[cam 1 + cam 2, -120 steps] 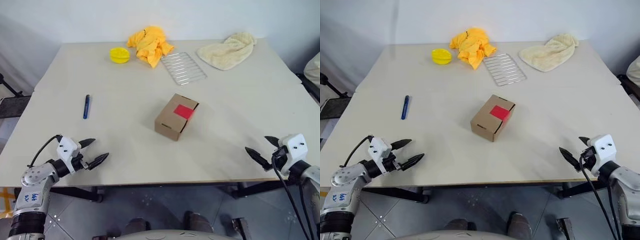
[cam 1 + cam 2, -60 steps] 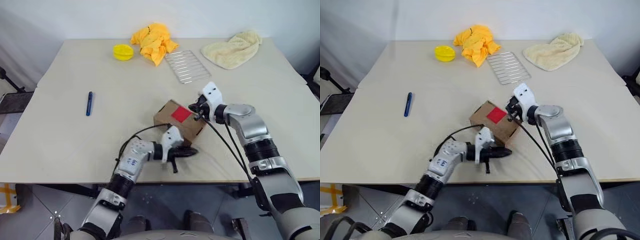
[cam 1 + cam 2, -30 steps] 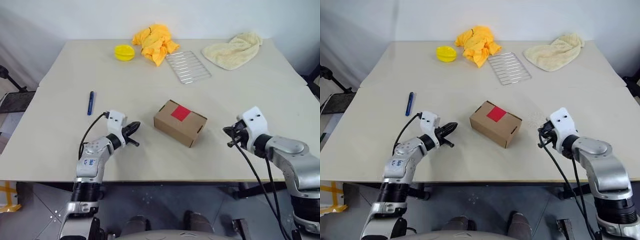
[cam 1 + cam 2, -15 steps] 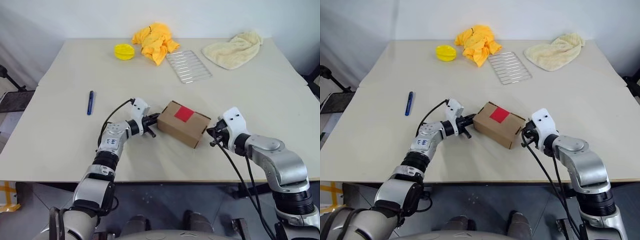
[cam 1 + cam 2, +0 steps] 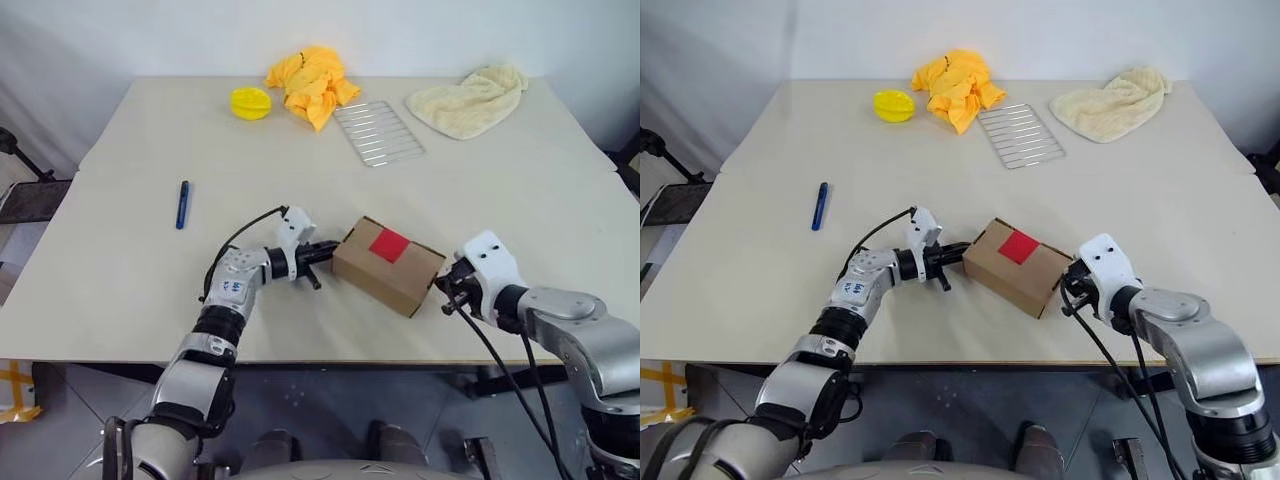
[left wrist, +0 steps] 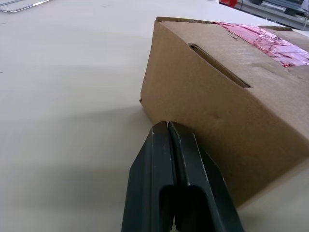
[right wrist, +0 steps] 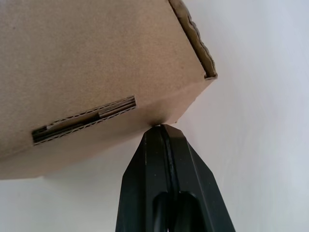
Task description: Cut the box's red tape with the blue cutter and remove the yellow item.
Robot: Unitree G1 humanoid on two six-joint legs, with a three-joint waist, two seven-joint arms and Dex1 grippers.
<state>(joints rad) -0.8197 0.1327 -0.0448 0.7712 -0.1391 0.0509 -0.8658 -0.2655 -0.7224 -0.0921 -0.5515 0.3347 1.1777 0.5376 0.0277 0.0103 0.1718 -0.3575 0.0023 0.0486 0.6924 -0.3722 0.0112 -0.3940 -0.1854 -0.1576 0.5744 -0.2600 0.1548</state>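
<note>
I have the small brown cardboard box (image 5: 389, 266) with its red tape patch (image 5: 390, 244) squeezed between my two arms. My left gripper (image 5: 328, 249) and right gripper (image 5: 446, 291) are both closed and hold nothing. The slim dark-blue cutter stick (image 5: 182, 204) lies far off to the left, pointing away from me, so my left arm is nearer to it.

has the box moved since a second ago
Yes. The box has slid to the right and a little nearer the table's front edge, farther from the blue cutter, which lies where it was.
</note>
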